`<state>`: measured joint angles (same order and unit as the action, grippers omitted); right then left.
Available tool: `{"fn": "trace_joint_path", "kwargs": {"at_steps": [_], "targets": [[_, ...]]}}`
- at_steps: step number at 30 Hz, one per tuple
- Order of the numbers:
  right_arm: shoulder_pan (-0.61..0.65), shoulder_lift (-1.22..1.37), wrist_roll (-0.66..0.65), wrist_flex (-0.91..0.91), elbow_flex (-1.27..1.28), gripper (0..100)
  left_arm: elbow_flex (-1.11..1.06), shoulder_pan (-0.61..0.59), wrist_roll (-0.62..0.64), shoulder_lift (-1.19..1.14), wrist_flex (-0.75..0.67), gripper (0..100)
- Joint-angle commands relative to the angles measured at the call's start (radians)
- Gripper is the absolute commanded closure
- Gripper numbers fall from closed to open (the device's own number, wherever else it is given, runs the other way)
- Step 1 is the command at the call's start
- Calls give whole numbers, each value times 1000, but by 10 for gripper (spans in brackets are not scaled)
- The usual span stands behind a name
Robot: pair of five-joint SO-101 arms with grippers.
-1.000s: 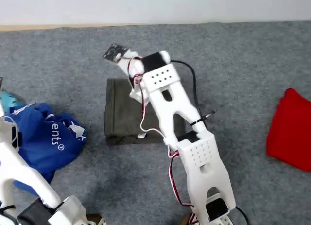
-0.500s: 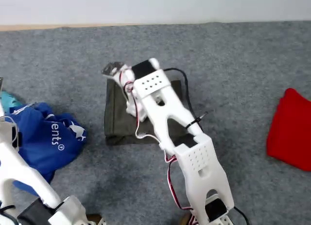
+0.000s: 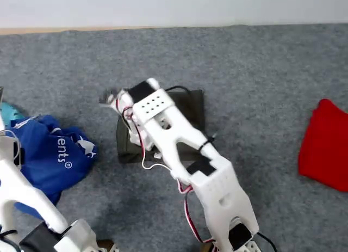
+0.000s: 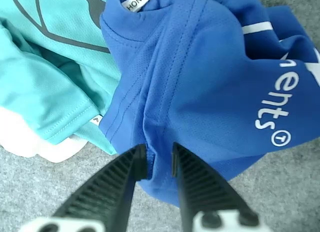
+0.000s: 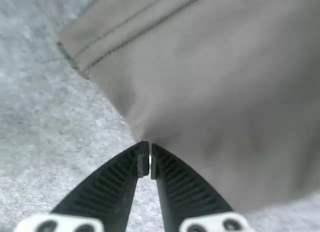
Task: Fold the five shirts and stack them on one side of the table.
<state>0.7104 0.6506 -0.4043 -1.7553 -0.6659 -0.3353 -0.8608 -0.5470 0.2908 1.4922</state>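
Four shirts show on the grey table: blue shirt far left w/ teal shirt under it, red shirt cut off at the opposite edge, olive shirt folded mid-table, approx. half hidden by the arm. White cloth below the teal is maybe no. 5. All look light, limp; best pinched at hem or corner. Right gripper is closed to a sliver at the olive edge, not pinching it. Left gripper hangs over the blue hem, jaws slightly apart.

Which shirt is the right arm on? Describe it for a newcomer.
On the grey table, look mid-table, between the blue shirt and the red shirt. The olive shirt lies there folded into a rectangle, the only dull-coloured one, with the right gripper at its edge.
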Motion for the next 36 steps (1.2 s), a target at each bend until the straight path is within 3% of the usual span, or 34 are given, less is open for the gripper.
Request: {"fn": "trace_joint_path", "kwargs": {"at_steps": [1,11,15,26,30,36], "targets": [[-10,-162,0,-18,-40,988,10,5,8,11,-14,913],[-208,-116,9,124,-84,988,10,2,9,11,-8,913],[-282,-27,87,232,-86,988,12,2,9,12,25,913],[-424,166,152,472,-91,988,-28,8,8,230,26,913],[-426,157,152,414,-135,988,-90,2,6,267,29,913],[-418,54,157,134,-296,986,-137,-20,6,396,29,913]]}}
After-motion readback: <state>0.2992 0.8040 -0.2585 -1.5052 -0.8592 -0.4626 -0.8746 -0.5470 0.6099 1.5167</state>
